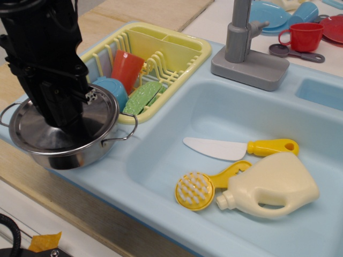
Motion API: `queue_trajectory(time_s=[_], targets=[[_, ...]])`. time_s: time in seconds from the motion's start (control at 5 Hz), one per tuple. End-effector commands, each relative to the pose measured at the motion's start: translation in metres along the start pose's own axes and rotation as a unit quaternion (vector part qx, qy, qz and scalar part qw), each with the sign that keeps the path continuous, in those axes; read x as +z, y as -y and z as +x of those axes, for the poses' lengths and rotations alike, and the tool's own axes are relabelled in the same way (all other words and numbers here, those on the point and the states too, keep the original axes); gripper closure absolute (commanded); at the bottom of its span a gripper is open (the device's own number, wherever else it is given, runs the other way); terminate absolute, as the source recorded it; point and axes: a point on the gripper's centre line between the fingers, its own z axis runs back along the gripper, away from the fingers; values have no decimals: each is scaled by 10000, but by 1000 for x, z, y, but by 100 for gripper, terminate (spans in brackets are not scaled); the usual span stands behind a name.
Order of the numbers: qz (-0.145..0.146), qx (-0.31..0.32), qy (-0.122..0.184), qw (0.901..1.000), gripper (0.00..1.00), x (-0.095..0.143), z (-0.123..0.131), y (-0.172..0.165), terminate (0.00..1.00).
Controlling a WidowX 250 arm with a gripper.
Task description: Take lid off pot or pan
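The shiny steel pot [80, 155] stands on the sink's left front corner, with wire loop handles at its left [7, 111] and right [121, 134]. The flat steel lid [35, 134] lies on it and covers it. My black gripper [64, 122] is straight down on the middle of the lid, where the knob is. Its body hides the knob and the fingertips, so I cannot tell whether the jaws are open or closed on the knob.
A yellow dish rack [177, 51] stands right behind the pot, holding an orange cup [127, 68], a blue cup [112, 90] and a green piece [142, 96]. The blue basin [225, 112] holds a knife [236, 148], a yellow brush [195, 188] and a cream bottle [273, 184]. The grey faucet [244, 51] is behind.
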Motion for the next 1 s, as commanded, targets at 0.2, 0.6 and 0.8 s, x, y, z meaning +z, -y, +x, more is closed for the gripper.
queue_trajectory(time_s=[0.2,0.6,0.8], targets=[[402,-313,-44,9987,100,38,34,-2,0],[454,-778,272,9956,100,50,88,-16,0],[340,-1001,447,9934,100,41,106,-16,0]])
